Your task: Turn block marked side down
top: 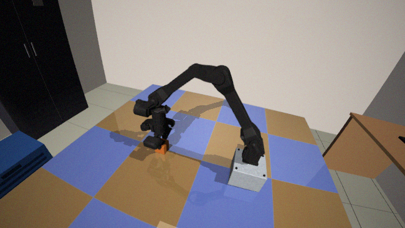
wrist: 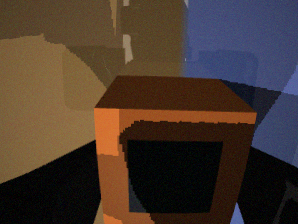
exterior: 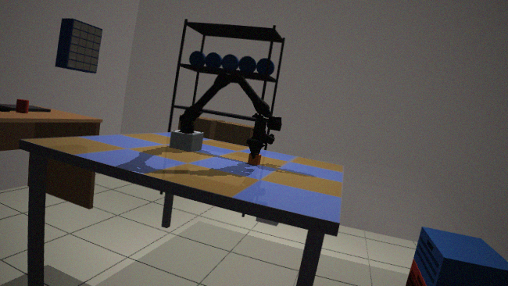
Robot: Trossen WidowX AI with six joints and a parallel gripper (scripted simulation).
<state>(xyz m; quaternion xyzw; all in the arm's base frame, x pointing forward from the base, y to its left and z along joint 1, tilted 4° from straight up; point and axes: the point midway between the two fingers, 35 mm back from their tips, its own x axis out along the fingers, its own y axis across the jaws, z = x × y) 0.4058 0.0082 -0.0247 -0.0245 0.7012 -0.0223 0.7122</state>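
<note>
Matte black segmented arm (top: 238,106) (exterior: 209,94) with chunky, rounded joints

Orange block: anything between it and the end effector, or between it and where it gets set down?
Nothing visible. The end effector is closed on the orange block, and no other object shows beside it on the checkered table.

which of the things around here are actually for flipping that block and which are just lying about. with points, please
For the job:
- orange block (top: 162,149) (exterior: 254,159) (wrist: 107,131), dark square on one face
- gripper (top: 161,144) (exterior: 255,155), shut on it
- checkered table (top: 299,162) (exterior: 309,199)

Just about:
- blue balls (exterior: 230,62) on the black rack (exterior: 234,30)
- red cup-like object (exterior: 23,106) on the desk (exterior: 70,114)
- black cabinet (top: 40,71)
</note>
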